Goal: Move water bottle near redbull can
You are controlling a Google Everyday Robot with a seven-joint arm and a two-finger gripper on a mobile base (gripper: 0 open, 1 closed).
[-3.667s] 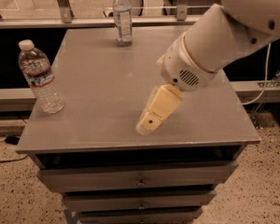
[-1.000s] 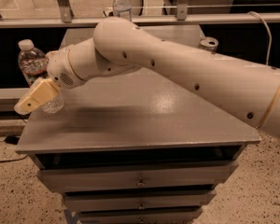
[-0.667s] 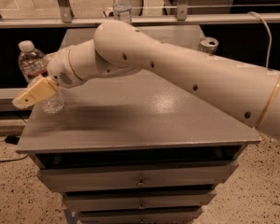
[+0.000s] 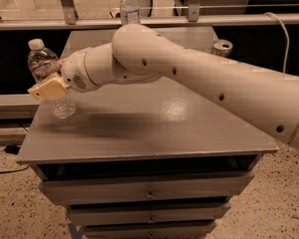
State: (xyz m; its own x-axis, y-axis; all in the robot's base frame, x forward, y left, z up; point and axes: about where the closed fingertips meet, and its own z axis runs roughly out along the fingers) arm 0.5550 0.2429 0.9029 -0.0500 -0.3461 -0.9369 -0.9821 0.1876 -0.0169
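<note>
The water bottle [image 4: 43,63], clear ribbed plastic with a white cap, stands at the table's left edge, leaning slightly. My gripper [image 4: 51,89] is at its middle; one tan finger [image 4: 46,90] lies across the bottle's front and the other is hidden behind it. The gripper is still closing on the bottle. The bottle's base [image 4: 63,109] is at the tabletop. The redbull can [image 4: 222,47] is at the far right of the table; only its silver top shows above my arm.
A slimmer bottle with a white-blue label [image 4: 130,9] stands at the table's back edge. My arm spans the grey table [image 4: 164,128] from right to left. Drawers sit below the front edge. A rail runs behind the table.
My gripper lowered and moved left to the bottle. The bottle's top moved slightly to the right. The can and the back bottle have not moved.
</note>
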